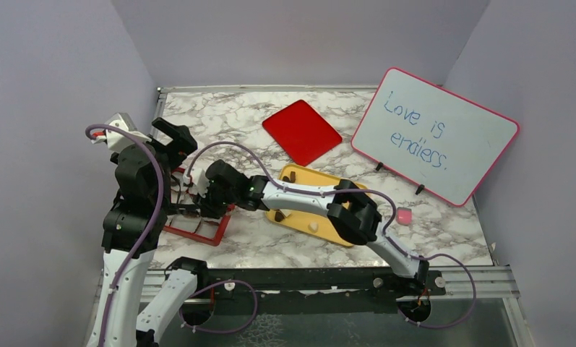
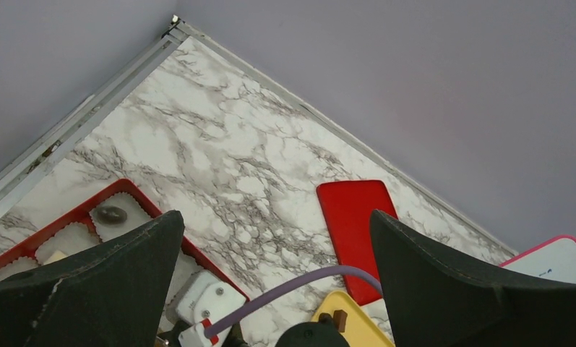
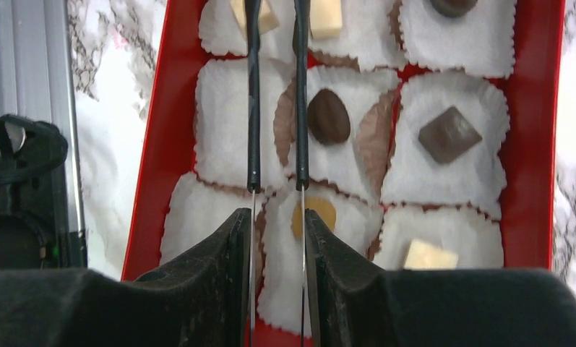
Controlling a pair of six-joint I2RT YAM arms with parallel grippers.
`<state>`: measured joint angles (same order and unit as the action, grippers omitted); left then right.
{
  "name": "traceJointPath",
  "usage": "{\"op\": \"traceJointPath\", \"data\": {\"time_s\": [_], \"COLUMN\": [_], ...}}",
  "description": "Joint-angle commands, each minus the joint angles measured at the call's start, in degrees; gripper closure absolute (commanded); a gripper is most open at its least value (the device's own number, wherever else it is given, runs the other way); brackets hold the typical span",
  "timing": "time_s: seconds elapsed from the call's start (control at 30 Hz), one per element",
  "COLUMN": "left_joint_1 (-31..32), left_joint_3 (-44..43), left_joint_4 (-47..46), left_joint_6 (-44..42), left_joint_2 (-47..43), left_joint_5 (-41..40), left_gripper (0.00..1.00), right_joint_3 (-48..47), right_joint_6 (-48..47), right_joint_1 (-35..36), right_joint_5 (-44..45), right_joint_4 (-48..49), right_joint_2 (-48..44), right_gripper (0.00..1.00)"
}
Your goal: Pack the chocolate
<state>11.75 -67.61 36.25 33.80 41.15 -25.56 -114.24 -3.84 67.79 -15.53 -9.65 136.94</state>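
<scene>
A: Marble-patterned table (image 1: 252, 246), grey walls on three sides. What is the biggest thing on it?

B: The whiteboard (image 1: 436, 134) at two o'clock. Then come the yellow tray (image 1: 299, 217) at centre, the red lid (image 1: 301, 131) at twelve and the red box (image 1: 214, 236) at nine.

A: And the arms?

B: The left gripper (image 2: 276, 217) hangs high beside the box, jaws spread wide with nothing in them. The right gripper (image 3: 277, 22) reaches over the box with its jaws a narrow slit apart. Its tips run off the top of the wrist view, so I cannot tell whether they pinch a piece.

A: So the step is setting a piece into a cup?

B: No, lifting one out, I'd judge. To do it well, centre the tips over one piece and come down straight. Open only a little, so the neighbouring cups aren't dragged or crumpled.

A: What does the box hold?

B: The chocolate (image 3: 327, 18) sits one to a cup. In the right wrist view there is a dark oval (image 3: 328, 116) in the middle. A dark square (image 3: 449, 134) lies at its three o'clock, a tan round (image 3: 315, 215) at six and a cream square (image 3: 429, 254) at five. The cups at nine and seven look bare.

A: And the tray?

B: One cream piece (image 1: 313, 225) shows by its near edge. The arm hides much of the rest.
</scene>
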Motion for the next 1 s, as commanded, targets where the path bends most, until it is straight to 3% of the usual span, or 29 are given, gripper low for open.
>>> {"op": "traceJointPath", "data": {"time_s": [0.0,0.23,0.53,0.97], "left_joint_1": [0.20,0.20,0.17,0.20], "left_joint_3": [-2.96,-4.47,-2.46,7.73], "left_joint_4": [0.44,2.25,5.48,7.98], "left_joint_6": [1.00,5.81,5.42,1.39], "left_joint_2": [0.19,-0.24,-2.02,-1.18], "left_joint_5": [0.62,2.14,5.10,24.08], "left_gripper": [0.01,0.01,0.01,0.01], "right_joint_3": [6.87,18.98,29.65,39.44], "right_joint_6": [1.24,1.47,7.74,21.03], "right_joint_1": [-0.39,-1.10,-2.93,-4.71], "right_joint_5": [3.10,8.78,19.62,33.40], "right_joint_4": [4.51,5.25,-0.25,-21.91], "right_joint_2": [-10.32,-21.96,-34.24,-51.24], "right_gripper": [0.66,0.67,0.67,0.67]}}
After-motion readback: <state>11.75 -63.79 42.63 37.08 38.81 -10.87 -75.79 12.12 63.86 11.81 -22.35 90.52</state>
